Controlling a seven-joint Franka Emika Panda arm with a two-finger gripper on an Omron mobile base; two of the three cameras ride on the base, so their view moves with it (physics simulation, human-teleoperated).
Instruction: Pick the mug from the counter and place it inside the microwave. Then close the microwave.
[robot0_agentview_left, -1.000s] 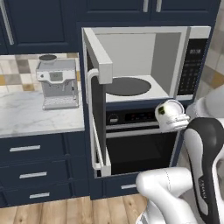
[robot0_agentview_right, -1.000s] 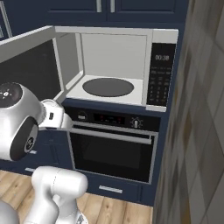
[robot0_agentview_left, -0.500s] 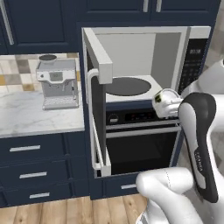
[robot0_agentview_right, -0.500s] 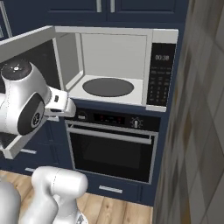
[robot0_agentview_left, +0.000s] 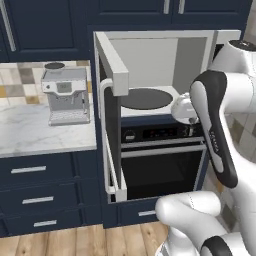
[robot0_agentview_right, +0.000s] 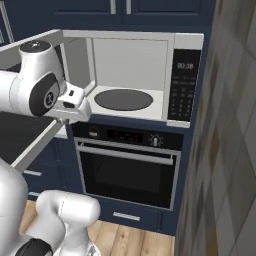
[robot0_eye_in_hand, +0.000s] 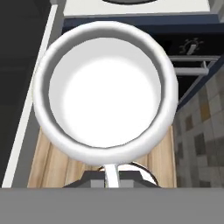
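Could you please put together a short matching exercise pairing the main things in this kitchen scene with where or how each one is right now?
Things:
1. mug
2. microwave
3. coffee machine
4. turntable

Places or states:
A. door swung open
B. standing on the marble counter
C. held in the shut tool, out in front of the oven
D. lying bare inside the microwave

Pairs: 1-C, 2-A, 3-B, 4-D

The arm (robot0_agentview_left: 215, 125) hides part of the mug (robot0_agentview_left: 182, 107) and the claw.

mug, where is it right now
The mug is in the gripper's grasp, in the air just outside the open microwave, at its front right corner in the left base view, above the oven and short of the turntable.
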